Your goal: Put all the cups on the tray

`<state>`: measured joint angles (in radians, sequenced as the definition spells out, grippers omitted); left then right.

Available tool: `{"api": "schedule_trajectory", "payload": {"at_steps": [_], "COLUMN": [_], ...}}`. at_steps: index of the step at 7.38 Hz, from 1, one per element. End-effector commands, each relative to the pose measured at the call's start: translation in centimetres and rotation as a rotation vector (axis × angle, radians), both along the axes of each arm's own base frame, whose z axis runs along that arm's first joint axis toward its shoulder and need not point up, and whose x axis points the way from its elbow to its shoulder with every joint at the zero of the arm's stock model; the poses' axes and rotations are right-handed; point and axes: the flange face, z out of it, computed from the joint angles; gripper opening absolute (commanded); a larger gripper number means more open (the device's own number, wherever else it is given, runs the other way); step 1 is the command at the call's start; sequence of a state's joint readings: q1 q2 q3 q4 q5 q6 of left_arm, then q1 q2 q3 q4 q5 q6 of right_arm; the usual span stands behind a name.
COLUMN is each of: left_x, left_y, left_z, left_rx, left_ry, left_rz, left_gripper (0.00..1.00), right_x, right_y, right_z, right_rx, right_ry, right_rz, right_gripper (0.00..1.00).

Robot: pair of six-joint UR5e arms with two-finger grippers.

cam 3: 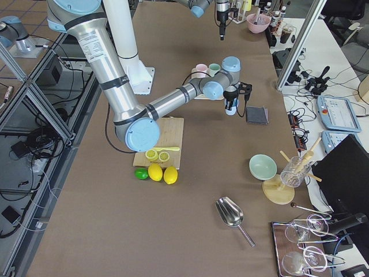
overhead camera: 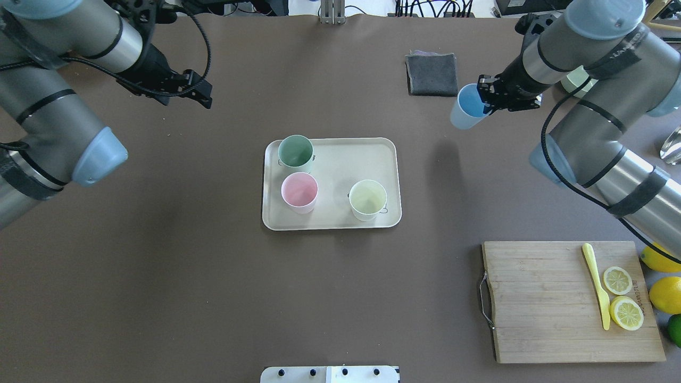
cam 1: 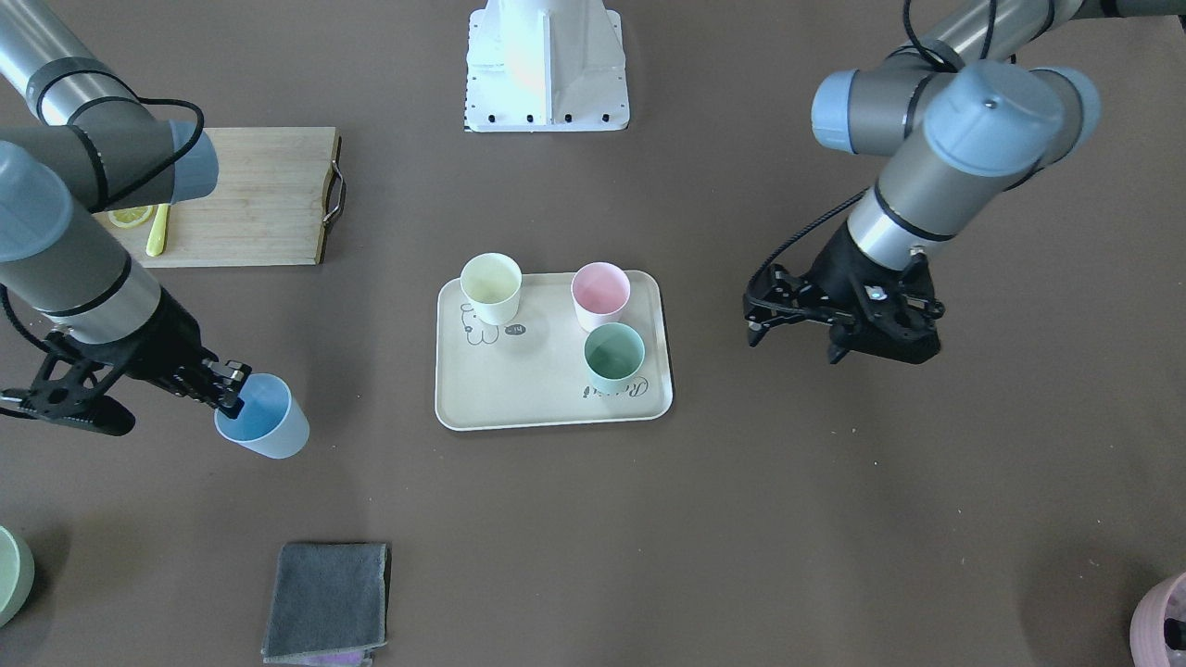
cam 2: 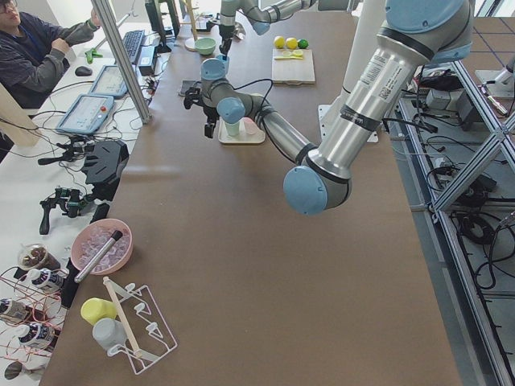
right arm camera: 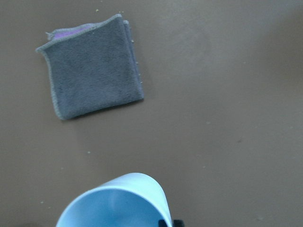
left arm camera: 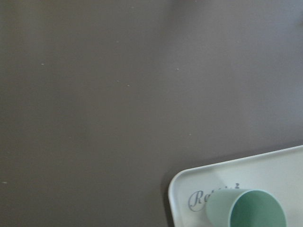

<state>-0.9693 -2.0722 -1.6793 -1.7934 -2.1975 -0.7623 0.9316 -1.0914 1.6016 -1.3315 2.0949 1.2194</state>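
The cream tray (cam 1: 519, 398) lies mid-table, also in the overhead view (overhead camera: 340, 159). On it stand the pale yellow cup (cam 1: 491, 287), the pink cup (cam 1: 599, 295) and the mint green cup (cam 1: 613, 357). My right gripper (cam 1: 227, 384) is shut on the rim of the light blue cup (cam 1: 264, 421), which hangs tilted above the table, well off to the side of the tray; the cup also shows in the overhead view (overhead camera: 467, 109) and the right wrist view (right arm camera: 118, 203). My left gripper (cam 1: 755, 324) is open and empty, beside the tray's other side.
A bamboo cutting board (overhead camera: 542, 298) with lemon slices and a yellow knife lies near the robot on its right. A folded grey cloth (overhead camera: 432, 73) lies near the blue cup. A pale green bowl (cam 1: 11, 574) and a mauve pot (cam 1: 1158, 621) sit at the far corners.
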Motion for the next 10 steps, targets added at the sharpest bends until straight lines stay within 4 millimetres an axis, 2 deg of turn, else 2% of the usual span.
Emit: {"api": "schedule_trajectory", "payload": {"at_steps": [1, 2, 3, 5, 7, 8, 9, 10], "left_x": [-6.3, -7.6, -7.6, -7.7, -7.6, -7.6, -7.6, -7.8], "left_y": [-0.4, -0.5, -0.5, -0.5, -0.5, -0.5, -0.4, -0.2], "left_z": [5.7, 6.7, 7.0, 6.9, 7.0, 6.9, 6.8, 7.1], "left_rx": [0.044, 0.036, 0.033, 0.034, 0.034, 0.035, 0.037, 0.034], "left_ry": [-0.054, -0.057, -0.059, -0.059, -0.059, -0.058, -0.058, -0.059], "left_rz": [0.044, 0.040, 0.040, 0.039, 0.039, 0.040, 0.040, 0.039], "left_gripper": [0.98, 0.98, 0.98, 0.98, 0.98, 0.98, 0.98, 0.98], "right_x": [-7.9, -10.9, -13.2, -16.1, -16.9, -16.9, -17.0, -16.8], "right_y": [2.7, 4.0, 5.5, 7.4, 7.6, 7.5, 7.6, 7.4], "right_z": [-6.1, -8.6, -9.3, -8.5, -9.4, -9.4, -9.5, -9.6], "right_rx": [-0.013, -0.025, -0.017, -0.010, 0.009, 0.012, 0.015, 0.021], "right_ry": [-0.007, 0.015, 0.025, 0.043, 0.043, 0.043, 0.043, 0.043], "right_rz": [0.033, 0.045, 0.033, 0.011, 0.016, 0.014, 0.011, 0.010], "right_gripper": [0.00, 0.00, 0.00, 0.00, 0.00, 0.67, 1.00, 1.00]}}
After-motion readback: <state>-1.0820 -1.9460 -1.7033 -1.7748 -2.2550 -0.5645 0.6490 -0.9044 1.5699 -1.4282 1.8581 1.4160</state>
